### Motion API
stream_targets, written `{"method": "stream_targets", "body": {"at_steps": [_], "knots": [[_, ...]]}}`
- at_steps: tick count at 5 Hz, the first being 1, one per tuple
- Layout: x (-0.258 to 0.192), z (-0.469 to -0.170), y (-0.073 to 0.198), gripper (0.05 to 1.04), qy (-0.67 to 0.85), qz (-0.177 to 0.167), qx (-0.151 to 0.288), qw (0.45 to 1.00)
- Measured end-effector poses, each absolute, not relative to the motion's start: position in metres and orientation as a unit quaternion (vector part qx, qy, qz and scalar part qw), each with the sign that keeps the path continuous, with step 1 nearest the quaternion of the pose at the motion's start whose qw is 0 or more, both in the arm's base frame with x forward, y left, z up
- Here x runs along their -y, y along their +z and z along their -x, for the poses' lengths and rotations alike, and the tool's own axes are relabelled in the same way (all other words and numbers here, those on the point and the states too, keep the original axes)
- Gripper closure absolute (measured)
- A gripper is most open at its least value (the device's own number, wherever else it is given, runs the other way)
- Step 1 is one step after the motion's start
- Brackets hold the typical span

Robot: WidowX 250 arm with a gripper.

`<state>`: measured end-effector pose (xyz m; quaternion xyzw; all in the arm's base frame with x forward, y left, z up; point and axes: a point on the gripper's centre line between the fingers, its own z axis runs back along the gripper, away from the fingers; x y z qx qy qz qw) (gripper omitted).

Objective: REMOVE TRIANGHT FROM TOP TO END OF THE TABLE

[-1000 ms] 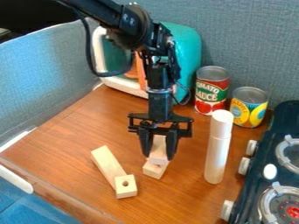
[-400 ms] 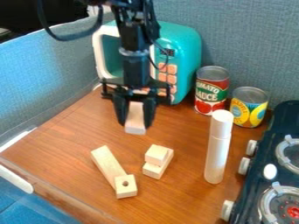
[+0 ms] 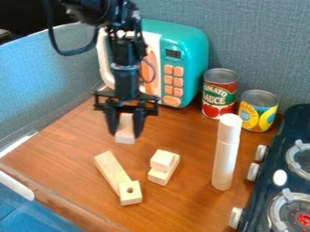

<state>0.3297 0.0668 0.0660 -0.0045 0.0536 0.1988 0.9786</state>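
In the camera view, you have a teal toy microwave (image 3: 196, 61) standing behind the hand (image 3: 126, 131), with the black arm (image 3: 126, 81) passing in front of its left part. To its right, a red-labelled can (image 3: 220, 93) and a yellow-and-blue can (image 3: 259, 113) stand upright near the grey panel (image 3: 260, 41). Nearer you, a tall white cylinder (image 3: 225, 158) stands upright on the counter (image 3: 194, 208), between the small stack and the dark toy stove (image 3: 272, 167) at the right edge. That stack is a small upper block (image 3: 162, 159) resting on a lower block (image 3: 160, 176), right of and nearer than your hand. Closest in front of the hand lies a long block (image 3: 110, 167), slanting toward you, with a square holed block (image 3: 130, 193) at its near end; you can't tell whether that one sits on it or against it. Your task's piece, a pale wooden block (image 3: 125, 137), is between the hand's two fingers, gripped from both sides, its lower end poking down past the tips. It appears apart from the other blocks.
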Motion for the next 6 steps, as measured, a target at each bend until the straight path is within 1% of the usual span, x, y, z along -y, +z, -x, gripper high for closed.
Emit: {"method": "stream_targets", "body": {"at_steps": [1, 2, 6], "knots": [[-0.081, -0.329, 0.046, 0.539, 0.213, 0.032, -0.064, 0.975], [-0.083, -0.329, 0.036, 0.539, 0.212, 0.041, -0.070, 0.974], [-0.087, -0.333, 0.027, 0.539, 0.240, 0.050, -0.045, 0.969]]}}
